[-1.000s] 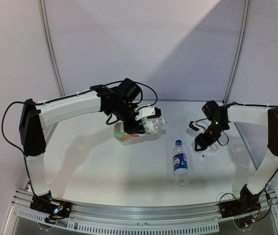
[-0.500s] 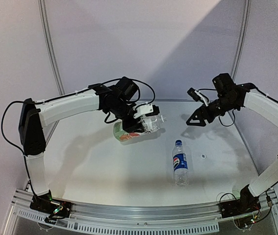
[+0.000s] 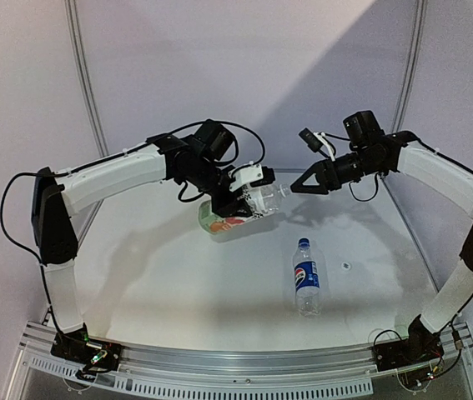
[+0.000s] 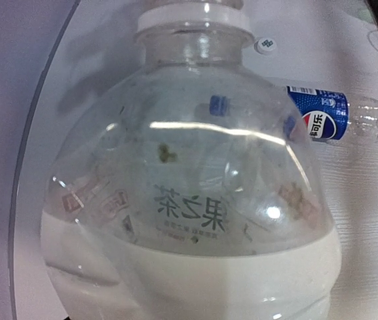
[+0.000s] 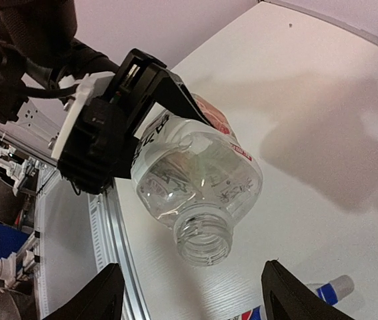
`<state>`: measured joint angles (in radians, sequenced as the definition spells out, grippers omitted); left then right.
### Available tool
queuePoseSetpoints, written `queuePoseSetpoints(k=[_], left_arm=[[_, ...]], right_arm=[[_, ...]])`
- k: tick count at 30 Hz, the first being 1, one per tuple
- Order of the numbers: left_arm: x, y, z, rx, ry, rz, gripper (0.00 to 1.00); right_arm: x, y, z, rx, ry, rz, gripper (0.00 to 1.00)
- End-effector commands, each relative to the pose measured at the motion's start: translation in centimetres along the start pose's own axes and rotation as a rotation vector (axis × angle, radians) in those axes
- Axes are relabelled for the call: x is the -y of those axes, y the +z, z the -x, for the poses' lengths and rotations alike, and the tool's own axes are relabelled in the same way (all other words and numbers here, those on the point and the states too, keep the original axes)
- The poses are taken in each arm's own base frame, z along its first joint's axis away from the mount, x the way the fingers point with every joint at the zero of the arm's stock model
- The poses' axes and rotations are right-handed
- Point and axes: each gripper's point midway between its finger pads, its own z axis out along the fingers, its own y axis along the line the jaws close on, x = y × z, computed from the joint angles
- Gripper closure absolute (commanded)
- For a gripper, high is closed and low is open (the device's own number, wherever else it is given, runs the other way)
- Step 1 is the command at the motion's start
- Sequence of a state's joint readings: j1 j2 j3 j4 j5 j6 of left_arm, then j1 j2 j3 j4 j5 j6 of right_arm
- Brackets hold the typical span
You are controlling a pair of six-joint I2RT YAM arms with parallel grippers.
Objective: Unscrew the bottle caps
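Right end effector, spread, has risen to the uncapped wide bottle the left end effector clamps; blue cap remains.

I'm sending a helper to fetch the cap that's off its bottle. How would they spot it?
Find the blue-labelled bottle near the middle of the table. Just to its right, on the bare surface, sits a tiny white cap. Unlike the blue cap screwed on that bottle, it lies loose.
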<state>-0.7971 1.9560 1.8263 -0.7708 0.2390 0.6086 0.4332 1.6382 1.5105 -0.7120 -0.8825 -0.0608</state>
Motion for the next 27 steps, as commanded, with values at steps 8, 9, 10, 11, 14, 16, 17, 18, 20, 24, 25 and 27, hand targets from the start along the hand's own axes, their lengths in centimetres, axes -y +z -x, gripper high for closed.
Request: queuePoseSetpoints(k=[8, 9, 10, 11, 14, 16, 17, 18, 20, 24, 25, 27], left_arm=[[-0.6, -1.4, 1.9, 0.056, 0.007, -0.002, 1.0], [-0.6, -1.3, 2.0, 0.057, 0.006, -0.002, 1.0], [-0.7, -1.3, 1.9, 0.055, 0.005, -0.001, 1.0], [-0.7, -1.3, 2.0, 0.056, 0.007, 0.0, 1.0], [-0.7, -1.2, 2.1, 0.057, 0.008, -0.001, 1.0], [-0.6, -1.1, 2.1, 0.057, 0.01, -0.003, 1.0], [-0.6, -1.0, 2.1, 0.056, 0.01, -0.004, 1.0], [-0.6, -1.0, 2.1, 0.054, 0.013, -0.004, 1.0], [-0.6, -0.9, 2.1, 0.052, 0.02, -0.003, 1.0], [-0.8, -0.8, 2.3, 0.054, 0.025, 0.003, 1.0], [-0.8, -0.8, 2.3, 0.052, 0.027, 0.003, 1.0], [-0.8, -0.9, 2.3, 0.052, 0.029, 0.006, 1.0]], right_arm=[[0.0, 1.7, 0.9, 0.024, 0.147, 0.092, 0.4], [0.1, 1.8, 0.8, 0.02, 0.152, 0.091, 0.41], [0.2, 1.9, 0.8, 0.018, 0.154, 0.089, 0.42], [0.2, 1.9, 0.7, 0.016, 0.156, 0.086, 0.42], [0.3, 2.2, 0.4, 0.011, 0.164, 0.088, 0.44], [0.1, 2.3, 0.6, 0.02, 0.161, 0.111, 0.45], [0.0, 2.4, 0.7, 0.022, 0.173, 0.122, 0.46], [0.0, 2.4, 1.0, 0.029, 0.177, 0.127, 0.49], [0.2, 2.5, 1.4, 0.04, 0.188, 0.129, 0.51], [0.5, 2.8, 1.7, 0.042, 0.188, 0.121, 0.56], [0.6, 2.8, 1.7, 0.041, 0.188, 0.122, 0.58], [0.5, 2.9, 1.6, 0.036, 0.185, 0.121, 0.65]])
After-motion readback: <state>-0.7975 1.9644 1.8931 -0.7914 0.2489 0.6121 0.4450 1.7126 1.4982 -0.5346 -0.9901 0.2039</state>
